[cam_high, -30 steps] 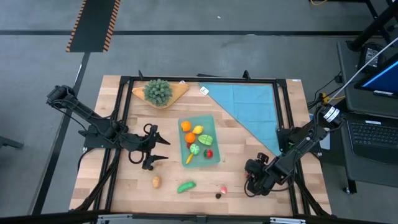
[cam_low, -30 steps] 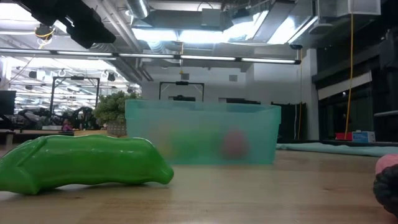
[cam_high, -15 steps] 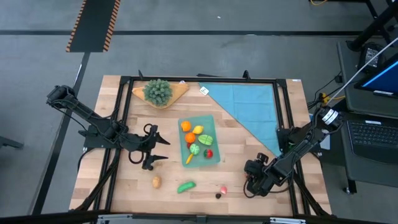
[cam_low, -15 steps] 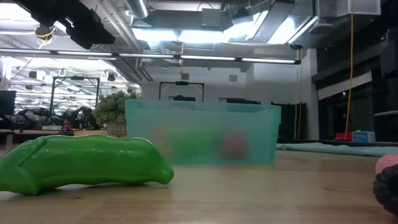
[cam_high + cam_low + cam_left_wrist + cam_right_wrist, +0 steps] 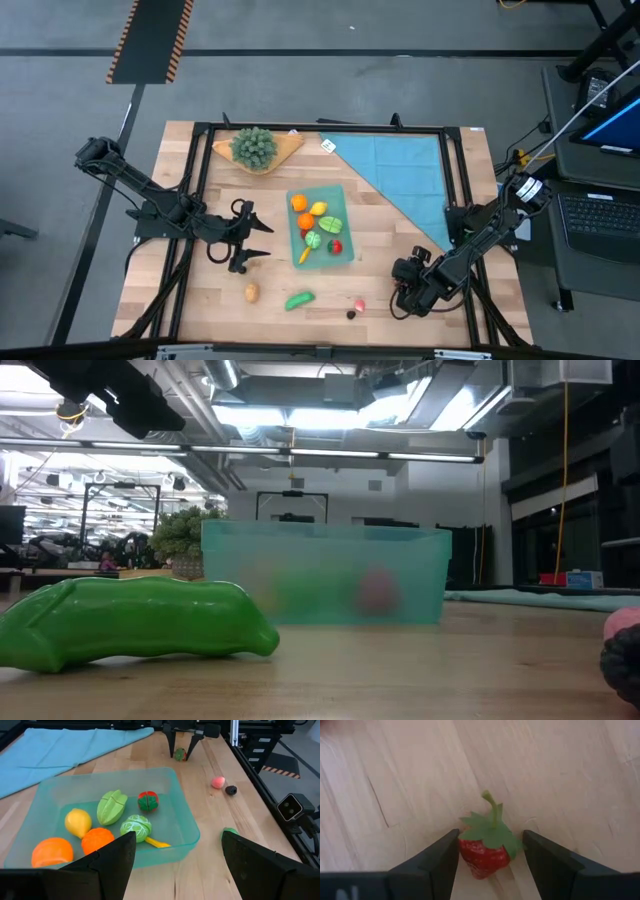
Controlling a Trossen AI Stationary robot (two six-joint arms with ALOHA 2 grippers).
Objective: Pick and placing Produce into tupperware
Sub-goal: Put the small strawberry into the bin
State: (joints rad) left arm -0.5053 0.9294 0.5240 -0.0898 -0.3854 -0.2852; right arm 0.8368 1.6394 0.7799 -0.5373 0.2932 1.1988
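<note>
- From above, your right gripper sits low at the table's front right, and its body hides the strawberry; both wrist views show the fruit between the two fingers, which flank it closely. Whether they actually press on it you cannot tell.
- Your left gripper waits just left of the tupperware, jaws spread and empty.
- In the low view the tupperware's frosted wall blurs its contents to faint colour patches, and the pink piece and the dark piece are cut off at the right edge.
- In the tupperware you see two oranges, a lemon, a green starfruit, a cabbage and a red tomato-like piece.
- Loose on the wooden table: a green pea pod, a brown potato.
- A blue cloth covers the far right corner; a leafy bunch lies on a wooden board.
- Beyond is a lit workshop.
</note>
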